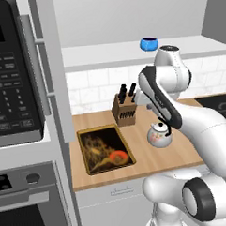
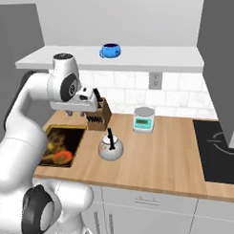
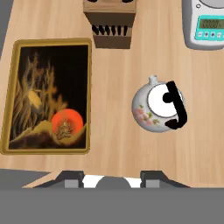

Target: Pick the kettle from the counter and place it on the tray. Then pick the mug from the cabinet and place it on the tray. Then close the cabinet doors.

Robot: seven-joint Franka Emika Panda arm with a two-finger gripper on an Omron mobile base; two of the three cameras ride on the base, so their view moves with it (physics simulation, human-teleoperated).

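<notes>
Fingertips (image 3: 70, 178) spread wide, nothing btwn them, touching nothing. Gripper (image 3: 111, 179) hangs high over counter (image 3: 118, 144), pointing straight down; arm bent fwd over worktop. Kettle (image 3: 158, 106) upright on counter, well apart from tips, just right of tray (image 3: 48, 97). Mug (image 2: 110, 51) on cabinet shelf (image 2: 150, 58) above.

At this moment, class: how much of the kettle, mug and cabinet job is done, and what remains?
Nothing looks done yet. The kettle stands on the counter beside the tray, not on it. The gripper hangs open above the counter, holding nothing. The mug sits on the cabinet shelf. Left: both placements and closing the doors.
</notes>
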